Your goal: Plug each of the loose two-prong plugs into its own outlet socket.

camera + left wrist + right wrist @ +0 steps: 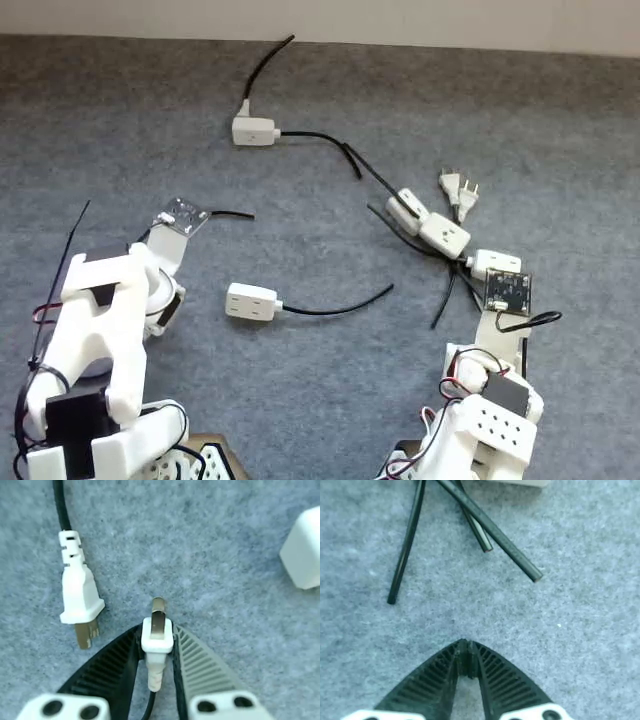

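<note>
My left gripper (pixel 157 629) is shut on a white two-prong plug (pixel 157 642), whose prongs (pixel 158 612) stick out past the fingertips just above the grey carpet. A second white plug (pixel 79 599) lies flat on the carpet beside it, on a black cable. A white outlet socket (pixel 303 555) sits a little farther off. In the high view the left arm (pixel 110 330) is at lower left, near the middle socket (pixel 250 302). My right gripper (pixel 465 656) is shut with nothing in it, over bare carpet short of several black cable ends (pixel 535 574).
Another socket (pixel 253 131) lies at the back centre. A cluster of sockets (pixel 443 235) and two loose plugs (pixel 458 188) sits at the right, with tangled black cables. The right arm (pixel 490 400) stands at lower right in front of that cluster.
</note>
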Controlling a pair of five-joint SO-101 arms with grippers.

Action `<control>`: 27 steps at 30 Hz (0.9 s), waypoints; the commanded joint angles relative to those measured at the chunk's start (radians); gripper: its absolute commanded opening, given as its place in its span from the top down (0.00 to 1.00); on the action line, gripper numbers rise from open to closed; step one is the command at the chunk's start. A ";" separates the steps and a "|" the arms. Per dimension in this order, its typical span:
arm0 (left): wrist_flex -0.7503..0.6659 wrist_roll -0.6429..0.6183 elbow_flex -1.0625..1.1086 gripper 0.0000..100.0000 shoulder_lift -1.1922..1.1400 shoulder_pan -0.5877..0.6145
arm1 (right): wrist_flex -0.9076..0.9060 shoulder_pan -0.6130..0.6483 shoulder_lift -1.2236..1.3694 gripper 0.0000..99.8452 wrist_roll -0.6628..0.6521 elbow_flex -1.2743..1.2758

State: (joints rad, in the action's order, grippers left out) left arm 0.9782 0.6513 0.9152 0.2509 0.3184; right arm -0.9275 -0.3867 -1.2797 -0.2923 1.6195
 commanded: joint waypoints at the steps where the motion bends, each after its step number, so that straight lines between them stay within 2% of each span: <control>1: -0.017 -0.008 -0.038 0.99 0.004 -0.019 | 0.022 0.015 -0.005 0.99 -0.005 0.004; 5: -0.012 -0.006 -0.090 0.99 0.025 -0.019 | 0.022 0.015 -0.005 0.99 -0.005 0.004; 9: 0.106 -0.006 -0.194 0.99 0.113 -0.025 | 0.022 0.015 -0.005 0.99 -0.005 0.004; 13: 0.267 -0.005 -0.269 0.99 0.283 -0.110 | 0.022 0.015 -0.005 0.99 -0.005 0.004; 18: 0.381 -0.028 -0.278 0.99 0.559 -0.297 | 0.022 0.015 -0.005 0.99 -0.005 0.004; 22: 0.330 -0.230 -0.209 0.99 0.826 -0.461 | 0.022 0.015 -0.005 0.99 -0.005 0.004; 27: 0.135 -0.388 -0.002 0.99 1.159 -0.631 | 0.022 0.015 -0.005 0.99 -0.005 0.004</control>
State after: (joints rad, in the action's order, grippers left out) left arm 1.2543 0.3705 0.7864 1.1515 -0.1926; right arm -0.9275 -0.3867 -1.2797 -0.2923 1.6195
